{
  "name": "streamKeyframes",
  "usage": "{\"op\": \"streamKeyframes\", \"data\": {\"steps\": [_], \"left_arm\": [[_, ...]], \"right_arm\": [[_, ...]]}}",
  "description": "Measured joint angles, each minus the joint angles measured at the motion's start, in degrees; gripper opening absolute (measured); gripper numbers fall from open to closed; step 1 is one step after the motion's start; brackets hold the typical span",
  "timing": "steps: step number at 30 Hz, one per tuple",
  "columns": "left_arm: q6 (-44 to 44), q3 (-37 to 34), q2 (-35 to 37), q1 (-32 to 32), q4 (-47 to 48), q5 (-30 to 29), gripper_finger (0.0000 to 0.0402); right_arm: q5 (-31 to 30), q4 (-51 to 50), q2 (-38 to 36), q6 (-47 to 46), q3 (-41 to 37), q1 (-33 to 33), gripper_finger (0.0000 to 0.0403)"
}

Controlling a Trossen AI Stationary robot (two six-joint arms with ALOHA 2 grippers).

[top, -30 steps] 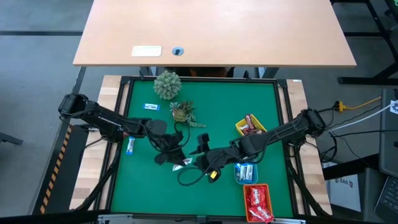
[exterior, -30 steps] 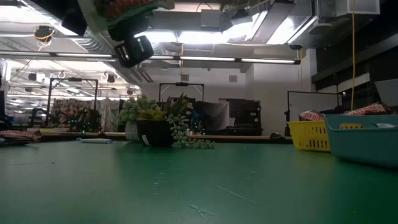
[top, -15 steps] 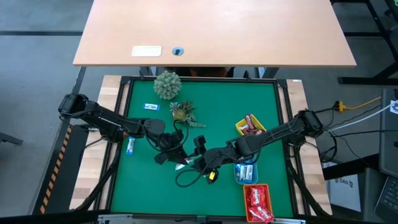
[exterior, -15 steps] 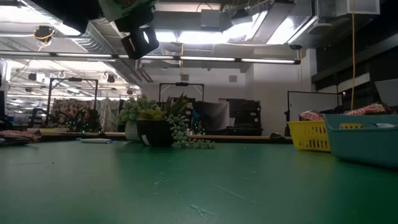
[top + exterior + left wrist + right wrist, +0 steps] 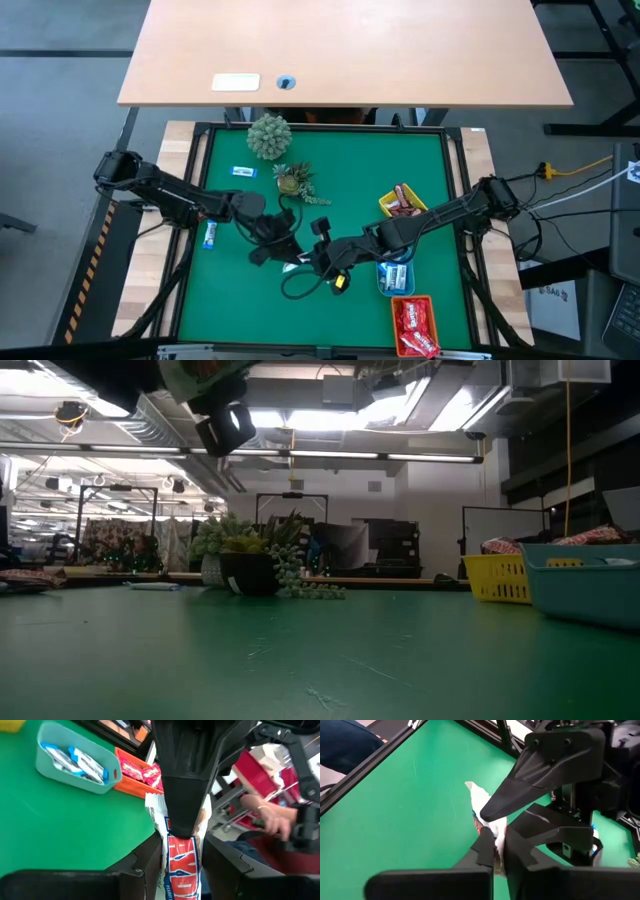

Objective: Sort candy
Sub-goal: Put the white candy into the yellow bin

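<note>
Two tools meet mid-worktop, nearer its front edge: we see the left tool [image 5: 283,252] and right tool [image 5: 316,258] both clamped on one red, white and blue candy packet [image 5: 483,809], held above the green mat [image 5: 330,180].

One candy [image 5: 180,857], a red, white and blue wrapper, is clamped between both pincers: left pincer [image 5: 181,870] at one end, right pincer [image 5: 497,852] at the other.

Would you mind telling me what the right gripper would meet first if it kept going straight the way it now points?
Probably the left gripper. The right gripper, shut on the red, white and blue candy, faces it directly in the right wrist view, with only the shared wrapper between them. Depth is hard to judge.
</note>
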State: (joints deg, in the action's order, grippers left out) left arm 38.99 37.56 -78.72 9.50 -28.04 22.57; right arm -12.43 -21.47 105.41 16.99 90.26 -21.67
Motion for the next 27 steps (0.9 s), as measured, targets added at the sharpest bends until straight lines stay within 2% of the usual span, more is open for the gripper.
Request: {"op": "streamKeyframes", "data": {"steps": [3,7,10,15,20,27], "left_arm": [[-3.3,0.0,0.0,0.5,0.4,-2.0,0.0126],[-3.6,0.0,0.0,0.5,1.5,-2.9,0.0138],[-3.6,0.0,0.1,0.5,3.0,-3.5,0.0161],[-3.7,0.0,0.0,0.4,6.2,-6.0,0.0209],[-3.7,0.0,0.0,0.4,8.4,-7.6,0.0241],[-3.7,0.0,0.0,0.4,10.2,-8.8,0.0247]], "right_arm": [[0.0,-0.2,0.0,0.0,0.0,0.0,0.0012],[0.0,-0.2,0.0,0.0,0.0,0.0,0.0037],[0.0,-0.8,0.0,0.0,0.0,0.0,0.0043],[0.0,-4.5,-0.1,0.0,0.0,0.0,0.0027],[0.2,-11.2,-0.1,-0.8,0.0,0.0,0.002],[-0.2,-27.6,-0.2,-7.9,0.0,-0.1,0.0022]]}}
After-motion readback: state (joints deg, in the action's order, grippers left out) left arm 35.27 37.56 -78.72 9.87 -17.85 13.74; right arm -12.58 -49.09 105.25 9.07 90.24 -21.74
